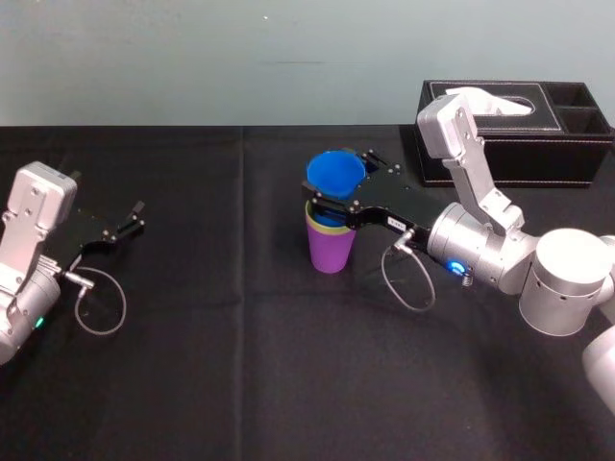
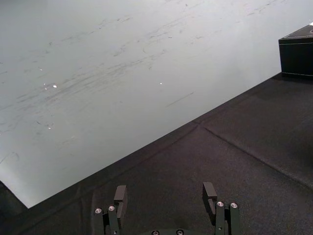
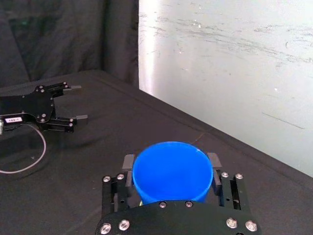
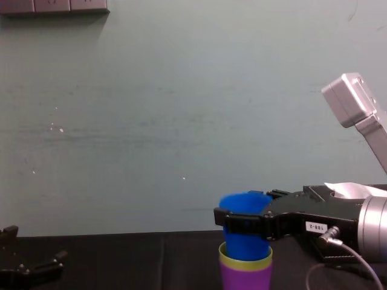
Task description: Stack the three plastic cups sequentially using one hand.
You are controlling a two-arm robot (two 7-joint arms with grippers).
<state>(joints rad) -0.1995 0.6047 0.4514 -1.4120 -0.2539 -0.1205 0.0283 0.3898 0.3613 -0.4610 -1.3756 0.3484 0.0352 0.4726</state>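
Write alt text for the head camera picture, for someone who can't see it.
The right gripper grips the blue cup, its lower part inside the yellow-green cup, which sits nested in the purple cup on the black table. The left gripper rests open at the left; a black tissue box stands at the back right.

Surface free across lower centre and lower left of head view. Obstacles: stacked cups at centre, right claw clamped on blue cup from the right; black tissue box upper right. Left claw, fingers apart, far left, well apart from stack.
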